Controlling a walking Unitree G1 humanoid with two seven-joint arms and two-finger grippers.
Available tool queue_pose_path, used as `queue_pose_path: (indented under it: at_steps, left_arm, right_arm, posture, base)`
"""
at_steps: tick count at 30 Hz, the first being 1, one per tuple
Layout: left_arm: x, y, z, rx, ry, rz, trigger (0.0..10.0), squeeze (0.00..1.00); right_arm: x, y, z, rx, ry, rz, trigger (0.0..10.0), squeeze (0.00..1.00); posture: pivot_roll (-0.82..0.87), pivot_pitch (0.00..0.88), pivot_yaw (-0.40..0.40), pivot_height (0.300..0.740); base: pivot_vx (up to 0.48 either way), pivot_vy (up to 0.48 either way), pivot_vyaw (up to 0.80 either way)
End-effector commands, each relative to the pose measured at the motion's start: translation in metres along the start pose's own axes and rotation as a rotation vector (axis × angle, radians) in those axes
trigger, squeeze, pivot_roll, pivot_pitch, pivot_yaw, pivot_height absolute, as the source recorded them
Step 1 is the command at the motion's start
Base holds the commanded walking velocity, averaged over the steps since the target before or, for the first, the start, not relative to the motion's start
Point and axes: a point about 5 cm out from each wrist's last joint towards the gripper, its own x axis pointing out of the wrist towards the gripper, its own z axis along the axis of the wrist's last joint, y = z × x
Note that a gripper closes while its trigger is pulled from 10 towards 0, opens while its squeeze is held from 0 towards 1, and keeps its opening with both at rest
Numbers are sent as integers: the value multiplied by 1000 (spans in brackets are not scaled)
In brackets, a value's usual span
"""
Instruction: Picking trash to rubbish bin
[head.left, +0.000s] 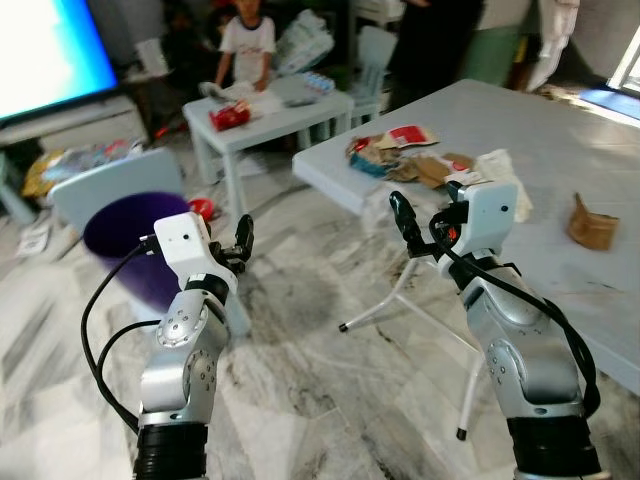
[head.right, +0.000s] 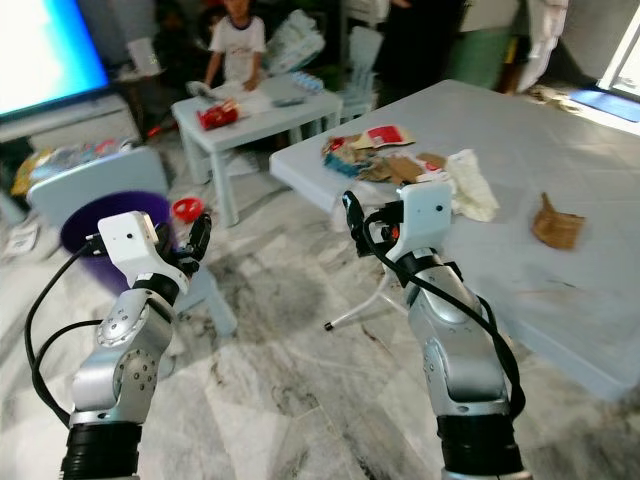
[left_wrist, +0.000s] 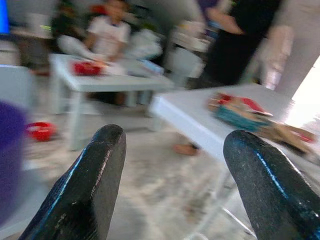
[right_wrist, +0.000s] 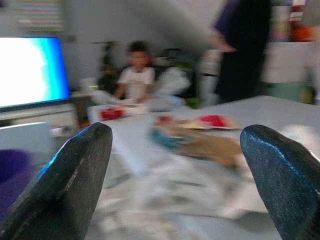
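Observation:
A pile of trash (head.left: 400, 150) lies at the near corner of a big grey table (head.left: 560, 120): red and white wrappers, brown card and a teal packet. Beside the pile is a crumpled white paper (head.left: 505, 170), and further right a crumpled brown bag (head.left: 590, 225). A purple bin (head.left: 125, 240) stands on a light blue chair at my left. My left gripper (head.left: 240, 232) is raised next to the bin, its fingers (left_wrist: 95, 175) open and empty. My right gripper (head.left: 425, 215) hovers open just short of the table's corner, its fingers (right_wrist: 75, 170) wide apart and pointed at the pile.
A small white table (head.left: 290, 115) with a red packet (head.left: 230, 117) stands behind, with a person (head.left: 245, 45) sitting at it. Another person (head.left: 430, 40) stands by the big table. A lit screen (head.left: 45, 50) is far left. A red bowl (head.left: 203, 208) lies on the marble floor.

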Motion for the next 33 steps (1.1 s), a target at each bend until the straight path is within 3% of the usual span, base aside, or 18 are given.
queue_pose_path:
  at_steps: [1,9,14,24,33]
  left_arm:
    - [3,-11,0,3,6,-31,10000,0]
    - [2,-11,-2,3,11,-31,10000,0]
    - [2,-12,-4,4,21,-29,10000,0]
    - [4,-16,-6,5,34,-46,10000,0]
    - [8,-17,-14,4,118,-69,10000,0]
  right_arm:
    - [-2,-8,3,-8,-7,-32,10000,843]
    - [-2,-9,3,-8,-8,-34,10000,843]
    - [-3,-9,4,-9,-10,-35,10000,843]
    - [-2,-11,7,-20,-14,-44,10000,843]
    - [1,-15,10,-37,-19,-65,10000,831]
  posture:
    - [-37,0,8,740]
    - [-39,0,8,740]
    - [-41,0,7,740]
    - [-47,0,2,740]
    - [-49,0,5,740]
  base:
    - [386,251,-800]
    - [382,254,-723]
    - [361,253,0]
    - [0,0,0]
    - [0,0,-485]
